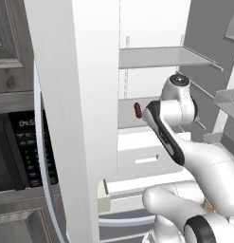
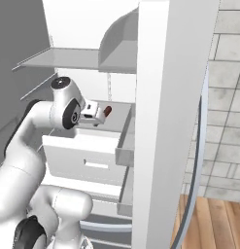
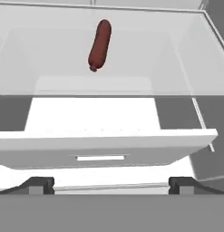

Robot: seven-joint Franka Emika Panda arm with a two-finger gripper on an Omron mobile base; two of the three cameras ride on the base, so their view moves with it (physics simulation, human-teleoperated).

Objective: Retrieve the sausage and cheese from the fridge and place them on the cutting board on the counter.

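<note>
The fridge (image 1: 76, 118) stands open, and my arm reaches into its white interior. The sausage (image 3: 99, 44), a dark red-brown cylinder, lies on a pale shelf (image 3: 149, 59) above a white drawer (image 3: 109, 145). It also shows as a small dark end (image 1: 136, 110) just past my wrist, and as the sausage (image 2: 107, 111) right in front of my hand. My gripper (image 3: 111, 185) is open, its fingertips (image 3: 41, 184) wide apart, short of the sausage and touching nothing. In the right base view the gripper (image 2: 99, 115) sits level with that shelf. The cheese shows as a pale yellow block low beside the door's edge; the cutting board and counter are out of view.
An open fridge door (image 2: 170, 121) rises close on my right, another door panel on my left. A higher shelf (image 1: 161, 57) hangs above my hand. A black microwave (image 1: 14, 152) sits at far left. Wood floor (image 2: 214, 223) shows at lower right.
</note>
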